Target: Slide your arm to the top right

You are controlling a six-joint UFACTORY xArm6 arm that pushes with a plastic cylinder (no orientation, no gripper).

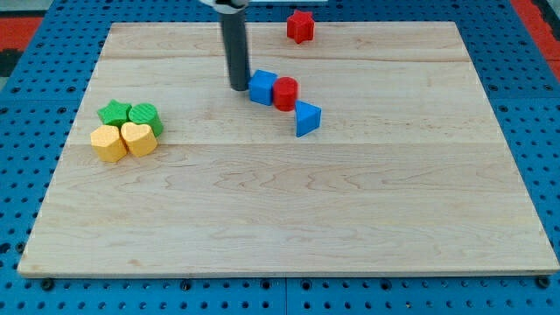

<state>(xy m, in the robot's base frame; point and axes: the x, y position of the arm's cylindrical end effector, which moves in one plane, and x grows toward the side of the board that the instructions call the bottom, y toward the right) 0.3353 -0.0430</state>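
my tip point(239, 87): on the counter up near the top edge, a bit to the view's left of centre. It's the bottom end of the dark rod point(235, 48), which comes straight down from the view's top.
end effector state: just a plain rod, so nothing to open or close, and it's got hold of nothing. It's moving beside a block.
blue cube point(262, 87): right next to my tip on the view's right, basically touching or as good as, can't quite tell.
red cylinder point(285, 93): pressed up against the blue cube's right side.
blue triangle point(306, 118): just below and to the right of the red cylinder, close but looks a hair apart.
red star point(300, 26): up at the top edge, off to the right of the rod and well apart from my tip.
top right corner: way over from my tip, past that row of three blocks.
green star point(115, 112) and green block point(145, 115): side by side near the left edge.
yellow blocks: one yellow block point(109, 143) and a yellow heart point(138, 138) tucked right under the greens, all four bunched together.
counter point(350, 227): pale wood board on a blue pegboard surround point(542, 105).
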